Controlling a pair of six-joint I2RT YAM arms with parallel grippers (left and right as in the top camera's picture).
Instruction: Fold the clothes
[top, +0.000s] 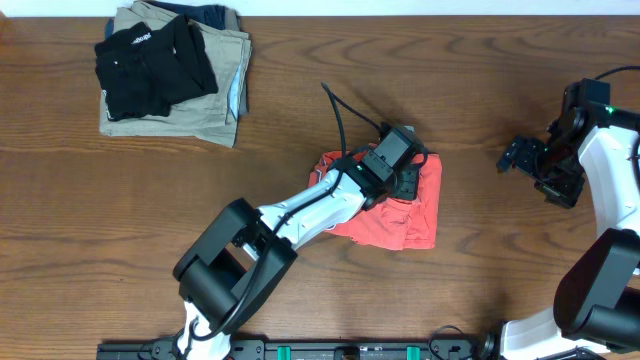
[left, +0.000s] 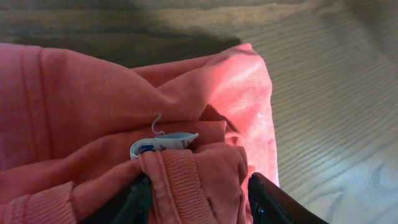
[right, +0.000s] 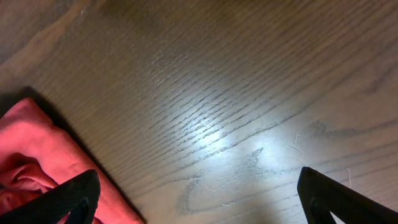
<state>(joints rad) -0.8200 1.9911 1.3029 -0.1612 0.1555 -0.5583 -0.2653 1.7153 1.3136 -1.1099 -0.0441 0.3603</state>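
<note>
At the middle of the wooden table (top: 300, 110) lies one coral-red T-shirt (top: 415, 215), bunched into a rumpled heap rather than spread flat. Of the two arms, the left arm (top: 310, 210) reaches across the table to the shirt, and the left gripper (left: 199, 193) sits on its upper part. In the left wrist view its two fingers (left: 134, 202) press in from either side on a thick roll of ribbed collar fabric, clamped on it, with the one small white neck tag (left: 165, 143) poking out just above the roll. The right gripper (right: 199, 193) hangs over bare wood to the right of the shirt, well apart from it in the overhead view; its two fingers (right: 68, 199) stand wide apart with nothing between them, and only an edge of the shirt shows at the lower left of its view. Far off at the top left corner is one stack: a black garment (top: 150, 65) folded on top of khaki trousers (top: 200, 115).
</note>
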